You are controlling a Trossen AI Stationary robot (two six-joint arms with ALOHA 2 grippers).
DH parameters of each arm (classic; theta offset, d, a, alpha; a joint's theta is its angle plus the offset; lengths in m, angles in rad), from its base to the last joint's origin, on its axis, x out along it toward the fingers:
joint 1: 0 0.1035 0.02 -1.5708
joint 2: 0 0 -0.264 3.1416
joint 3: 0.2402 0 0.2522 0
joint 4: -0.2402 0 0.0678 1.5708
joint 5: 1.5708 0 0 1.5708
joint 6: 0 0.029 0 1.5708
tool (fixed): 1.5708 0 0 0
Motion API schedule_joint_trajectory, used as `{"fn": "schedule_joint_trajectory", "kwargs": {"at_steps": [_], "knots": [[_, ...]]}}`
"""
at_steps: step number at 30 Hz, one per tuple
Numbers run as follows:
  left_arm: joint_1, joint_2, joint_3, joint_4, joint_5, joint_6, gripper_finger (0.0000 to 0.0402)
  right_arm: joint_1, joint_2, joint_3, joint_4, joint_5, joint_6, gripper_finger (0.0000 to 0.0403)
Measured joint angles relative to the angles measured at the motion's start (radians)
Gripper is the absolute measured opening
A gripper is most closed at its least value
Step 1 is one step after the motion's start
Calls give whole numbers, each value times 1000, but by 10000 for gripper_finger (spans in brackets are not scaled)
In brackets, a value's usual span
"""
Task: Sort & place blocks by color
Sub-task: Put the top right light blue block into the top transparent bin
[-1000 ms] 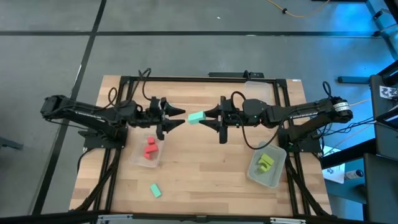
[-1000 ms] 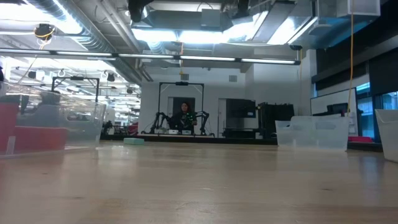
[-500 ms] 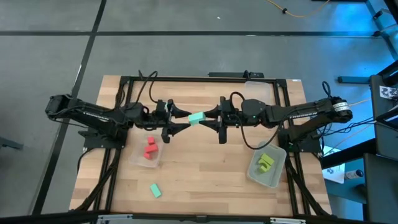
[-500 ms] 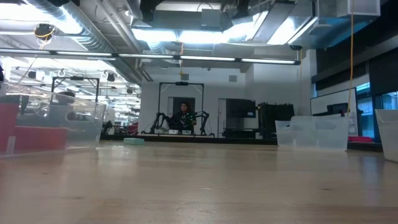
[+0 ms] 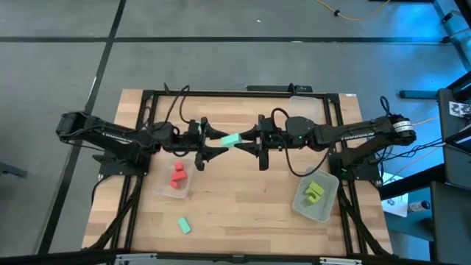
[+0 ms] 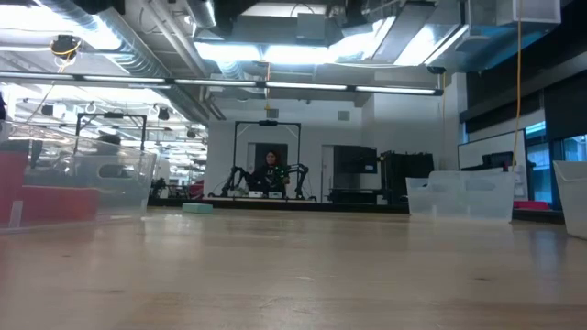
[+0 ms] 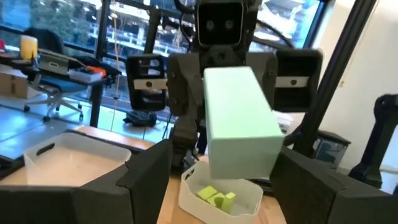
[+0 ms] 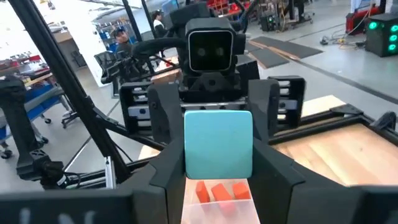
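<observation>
No legible text, labels, brands, nos. or signs anywhere in any view.

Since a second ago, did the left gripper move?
Yes. In the high view the left gripper has slid toward the right arm, away from the tray with red blocks, closing in on the mint block held by the right gripper.

Floor (image 5: pixel 59 66): grey, crossed by dark lines.
Ceiling (image 6: pixel 293 37): exposed ducts and bright strip lights.
Windows (image 7: pixel 81 37): tall panes behind desks and an office chair (image 7: pixel 46 74).
</observation>
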Motion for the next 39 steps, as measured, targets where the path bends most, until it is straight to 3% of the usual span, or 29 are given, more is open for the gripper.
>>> {"fn": "schedule_joint_trajectory", "kwargs": {"at_steps": [7,17,30,34,39], "knots": [[0,41,74,-10,28,60,248,0,8,0,-9,0,3,137],[-1,42,81,-81,59,78,241,-1,8,0,-8,0,-4,137],[0,38,80,-75,61,46,125,-1,6,0,-9,5,-24,137],[0,38,80,-75,63,35,124,-1,6,0,-9,4,-23,138],[0,37,80,-90,76,46,124,0,4,0,-22,0,-1,194]]}}
